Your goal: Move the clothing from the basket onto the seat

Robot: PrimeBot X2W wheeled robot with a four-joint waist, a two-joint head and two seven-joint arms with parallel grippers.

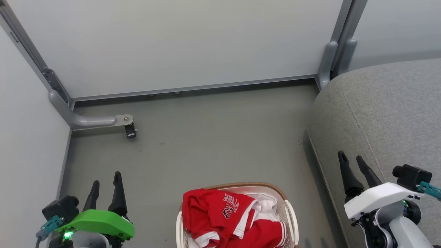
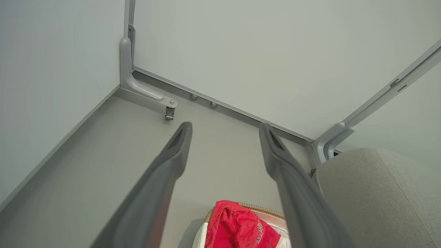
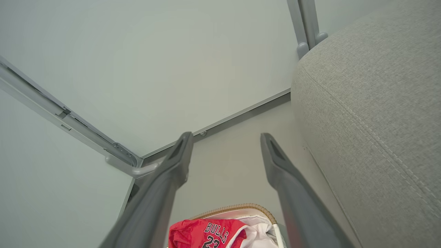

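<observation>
— Well, where is the clothing (image 1: 224, 217)?
— Heaped in the basket (image 1: 241, 185) on the floor (image 1: 213, 144), between left jaws and right jaws, touching neither. Both spread wide, empty. The seat (image 1: 386, 113) lies by the right jaws.

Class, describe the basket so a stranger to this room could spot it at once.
Start at the big grey sofa seat on the right. On the grey floor just left of it stands a white basket. Only it has a brown woven rim and red clothing heaped inside.
</observation>
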